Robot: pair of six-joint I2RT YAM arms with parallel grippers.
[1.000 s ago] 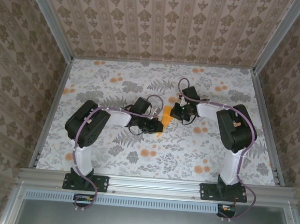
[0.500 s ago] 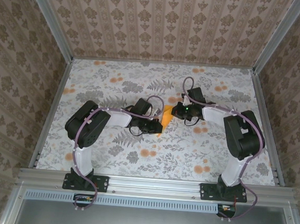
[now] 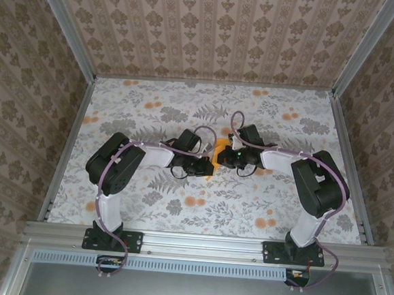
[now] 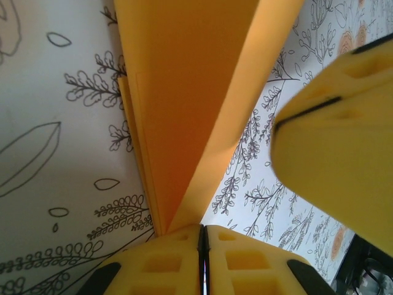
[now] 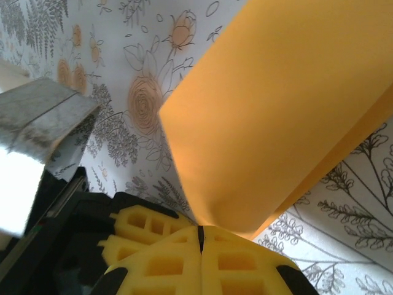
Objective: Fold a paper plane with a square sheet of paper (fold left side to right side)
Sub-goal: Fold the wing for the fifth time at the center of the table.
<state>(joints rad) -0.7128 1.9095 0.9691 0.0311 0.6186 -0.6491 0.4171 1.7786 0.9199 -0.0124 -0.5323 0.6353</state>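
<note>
Both arms bend in toward the middle of the table [image 3: 301, 121], tips close together. From the top, the left gripper [image 3: 208, 166] comes in from the left and the right gripper [image 3: 226, 157] from the right. The sheet of paper [image 3: 218, 149] sits between them, mostly covered by the two heads. We see just an orange patch there on the floral cloth, roughly mid-table.

Left wrist cam: the left gripper [image 4: 202, 236] has its pads pressed flat together, with a thin dark seam between. The sheet of paper [image 4: 184, 92] is already folded into layers. They narrow to a V that ends right at the pad tips, so we read it as clamped on the paper. Stacked edges show along the left side of the fold. One flap stands up off the cloth and shadows it on the right. The right gripper's pads [image 4: 331, 153] hang close on the right, blurred.

Right wrist cam: the right gripper [image 5: 201, 236] has its jaws fully closed, pads meeting on the seam. The sheet of paper [image 5: 276, 104] curves down in a soft rounded fold, not creased flat, and reaches the pad tips. We cannot tell whether an edge is nipped between them or just touching. We cannot identify the blurred grey block [image 5: 43, 117] at the left edge.
</note>
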